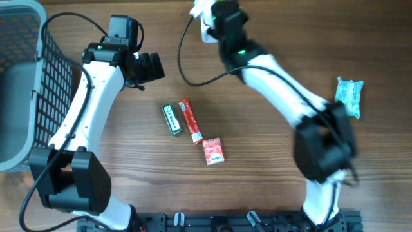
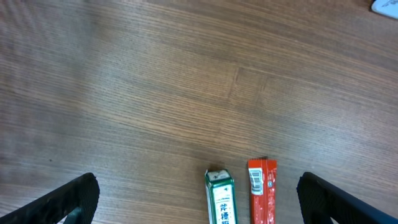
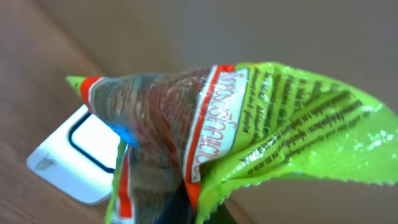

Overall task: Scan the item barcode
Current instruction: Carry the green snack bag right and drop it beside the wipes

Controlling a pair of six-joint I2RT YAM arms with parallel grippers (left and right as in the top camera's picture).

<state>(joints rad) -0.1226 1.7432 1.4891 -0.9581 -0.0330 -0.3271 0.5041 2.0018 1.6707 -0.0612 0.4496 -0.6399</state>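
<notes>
From above, the right gripper [image 1: 219,14] was up by the white scanner [image 1: 205,29], pinching a green packet [image 1: 224,6] just beside it. The left gripper [image 1: 148,66] hung well away from the scanner, with its jaws spread wide and nothing in them. Farther from the scanner, a green stick pack [image 1: 170,119], a red stick pack [image 1: 188,120] and a small red packet [image 1: 213,151] lay flat on the wooden table [image 1: 270,167]. In the left wrist view, the two dark fingers [image 2: 71,199] stood far apart. The green and red stick packs lay side by side between them. A white corner at the far edge might have been the scanner, but I could not tell. In the right wrist view, the green packet filled most of the picture, just in front of the scanner's dark-framed window. The packet hid the fingers holding it. It was thin, shiny plastic, all crinkled, with a zigzag edge and tiny print. It looked light, soft and a bit slippery, and likely to fold over easily. A pinch on the flat sealed end seemed best, so the barcode could stay smooth and uncovered. I could not see the barcode.
</notes>
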